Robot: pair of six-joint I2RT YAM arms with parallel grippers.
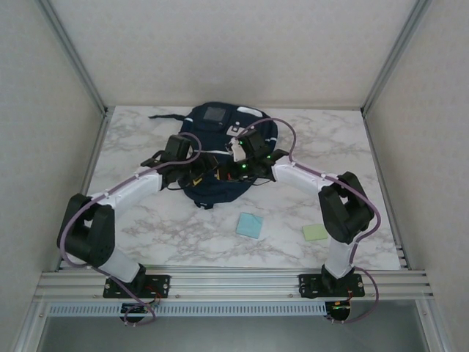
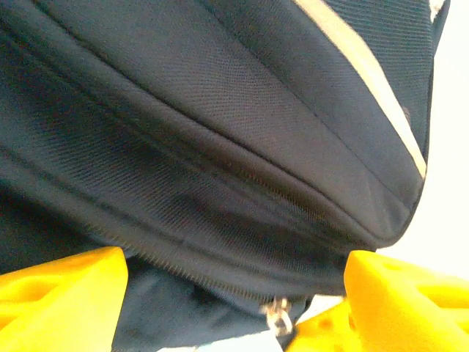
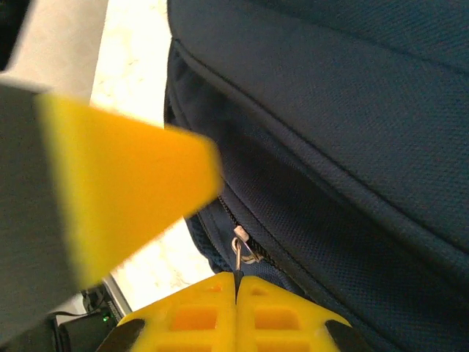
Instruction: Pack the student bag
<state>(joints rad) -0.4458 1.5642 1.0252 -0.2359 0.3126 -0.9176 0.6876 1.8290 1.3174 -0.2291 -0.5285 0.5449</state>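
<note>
I have two sets of yellow fingers, and both are at the one student bag (image 2: 220, 147). My right gripper (image 3: 236, 280) is pressed together with no gap, and the thin tab of a zip pull (image 3: 242, 251) runs down into the seam between its tips, so it looks clamped on that pull. My left gripper (image 2: 236, 258) stands wide apart, one finger at each lower corner of its wrist view, with nothing pinched. Navy fabric bulges just beyond the tips, and a small metal slider (image 2: 277, 315) hangs low between them. I cannot tell whether it is the same pull my right fingers grip. The right wrist view adds a blurred yellow wedge (image 3: 124, 183) close on its left, beside the zip line. The left wrist view adds one pale stripe (image 2: 366, 81) slanting across the bag farther out. From above, the bag lies flat under and beyond both sets of fingers, with a grey patch (image 1: 215, 114) at its far end. I cannot see into it. Well behind my fingers, toward my bases, two square pads rest apart on the marble table (image 1: 146, 220): one blue pad (image 1: 250, 225) and one green pad (image 1: 316, 232).
</note>
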